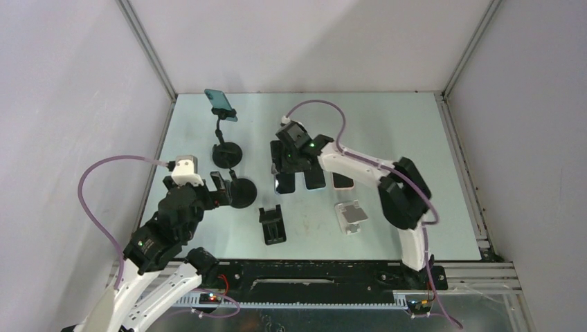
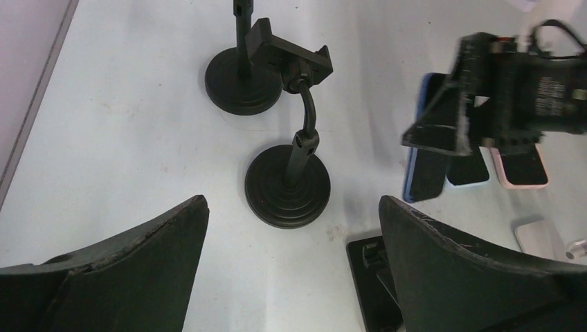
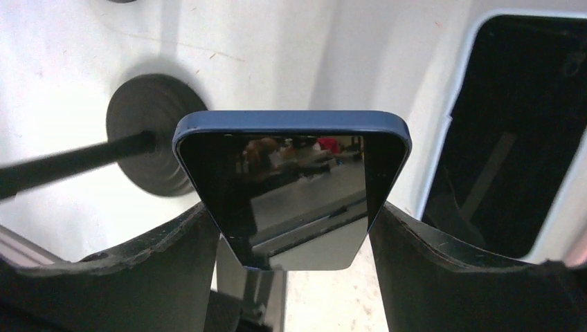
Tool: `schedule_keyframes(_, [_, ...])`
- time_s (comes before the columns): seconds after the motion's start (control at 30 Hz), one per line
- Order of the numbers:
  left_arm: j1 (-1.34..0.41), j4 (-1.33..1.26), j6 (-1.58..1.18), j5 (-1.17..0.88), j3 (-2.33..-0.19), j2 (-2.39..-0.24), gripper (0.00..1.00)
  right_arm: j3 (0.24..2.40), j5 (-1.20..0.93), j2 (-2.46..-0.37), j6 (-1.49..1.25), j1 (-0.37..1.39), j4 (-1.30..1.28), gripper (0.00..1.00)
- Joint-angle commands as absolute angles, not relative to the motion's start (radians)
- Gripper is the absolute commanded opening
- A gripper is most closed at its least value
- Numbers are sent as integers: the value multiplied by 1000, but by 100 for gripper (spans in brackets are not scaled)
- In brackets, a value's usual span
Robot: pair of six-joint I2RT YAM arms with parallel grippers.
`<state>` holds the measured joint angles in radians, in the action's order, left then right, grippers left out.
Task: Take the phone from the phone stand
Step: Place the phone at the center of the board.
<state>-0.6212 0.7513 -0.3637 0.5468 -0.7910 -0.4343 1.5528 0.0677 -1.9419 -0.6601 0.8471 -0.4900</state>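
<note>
One blue phone (image 3: 291,187) sits clamped in your right hand (image 3: 289,214), clear of the empty phone stand (image 3: 149,135) beyond it, likely leaving only the set-down; your left hand (image 2: 292,200) hangs wide open.

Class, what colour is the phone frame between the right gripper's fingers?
Phone frame: blue; right wrist view.

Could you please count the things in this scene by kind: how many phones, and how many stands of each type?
Phones: 4 (teal phone, blue phone, pale-edged phone, pink phone)
Gooseneck stands: 2 (far stand, near stand)
Low folding stands: 2 (black stand, silver stand)
Total: 8
</note>
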Motion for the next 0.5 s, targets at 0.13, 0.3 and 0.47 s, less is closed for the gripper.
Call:
schedule_keyframes(0.13, [-618, 751, -394, 580, -789, -405, 100, 1873, 47, -2180, -683, 821, -729, 0])
schedule_keyframes(0.3, [-618, 750, -396, 575, -786, -399, 100, 1880, 60, -2232, -691, 792, -751, 0])
schedule_keyframes(0.47, [-618, 745, -396, 568, -783, -402, 100, 1905, 54, -2282, -663, 780, -773, 0])
